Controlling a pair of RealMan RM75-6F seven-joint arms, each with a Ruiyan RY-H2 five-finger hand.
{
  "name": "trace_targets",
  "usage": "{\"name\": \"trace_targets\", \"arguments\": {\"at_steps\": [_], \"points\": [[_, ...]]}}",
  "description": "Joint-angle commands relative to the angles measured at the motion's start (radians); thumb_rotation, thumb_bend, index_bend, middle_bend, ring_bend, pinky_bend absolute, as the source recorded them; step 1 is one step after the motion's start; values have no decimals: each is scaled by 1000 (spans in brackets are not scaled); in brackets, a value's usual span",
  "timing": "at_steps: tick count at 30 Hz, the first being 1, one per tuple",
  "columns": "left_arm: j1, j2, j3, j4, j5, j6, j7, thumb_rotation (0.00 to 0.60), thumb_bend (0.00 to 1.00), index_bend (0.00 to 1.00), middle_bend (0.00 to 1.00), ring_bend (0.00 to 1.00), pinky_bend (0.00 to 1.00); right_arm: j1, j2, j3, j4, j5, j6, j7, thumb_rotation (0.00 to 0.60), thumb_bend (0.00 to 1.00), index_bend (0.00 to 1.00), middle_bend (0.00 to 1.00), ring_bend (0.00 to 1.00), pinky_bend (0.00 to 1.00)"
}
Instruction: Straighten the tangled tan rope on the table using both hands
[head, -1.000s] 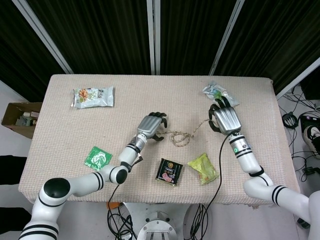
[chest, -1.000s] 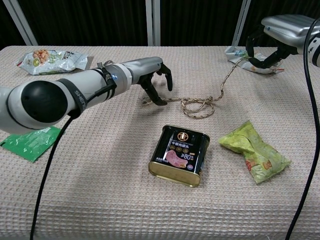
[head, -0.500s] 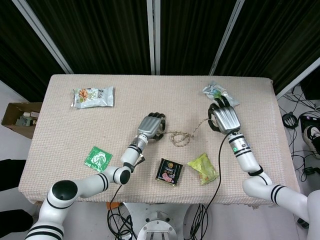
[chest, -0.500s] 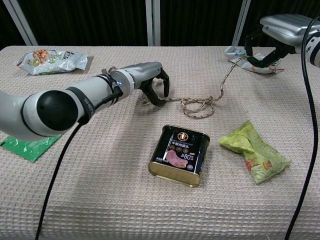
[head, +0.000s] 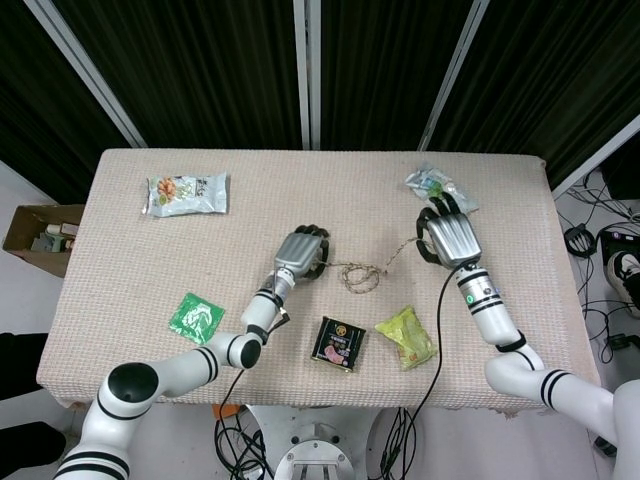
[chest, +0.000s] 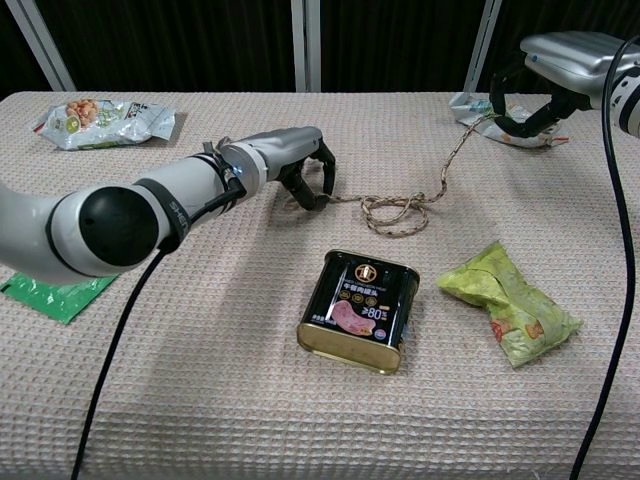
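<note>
Chest view: rope (chest: 400, 208) ends lie under both hands' curled fingers (chest: 312, 180).

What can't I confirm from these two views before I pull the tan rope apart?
- Left robot hand: its curled fingers hide the tan rope end in both views, so grip unconfirmed.
- Right robot hand: chest view cuts it at the frame edge; head view shows the rope running between its thumb and fingers, but not the exact contact.

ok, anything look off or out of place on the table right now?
Only the tan rope: it is still bunched in a knotted tangle mid-table, between the left hand and the right hand. Nothing looks spilled or damaged.
</note>
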Motion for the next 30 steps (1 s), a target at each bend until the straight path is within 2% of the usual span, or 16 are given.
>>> {"name": "trace_targets", "arguments": {"at_steps": [1,6,12,16,23,30], "points": [[0,-5,-2,8,2,3,-2,600,451,573,209,98,135,-1,0,-1,1,-1,0,2,600,462,643,363,119,117],[9,-12,-1,21,27,20,-24,600,493,635,249,113,135,-6,2,-4,3,-2,2,9,600,466,644,364,119,117],[53,30,14,-20,78,69,-62,600,509,643,253,113,136,-25,38,-14,-14,-3,6,13,600,474,645,365,119,117],[124,118,36,-110,130,145,-98,600,508,648,255,113,136,-47,92,-18,-48,4,14,3,600,475,645,365,119,117],[293,331,107,-275,180,251,-126,600,507,649,256,113,136,-98,179,-23,-105,55,19,-17,600,477,657,369,119,117],[397,448,138,-311,154,268,-150,600,507,648,256,113,136,-121,173,-36,-83,92,2,-26,600,477,663,371,119,117]]}}
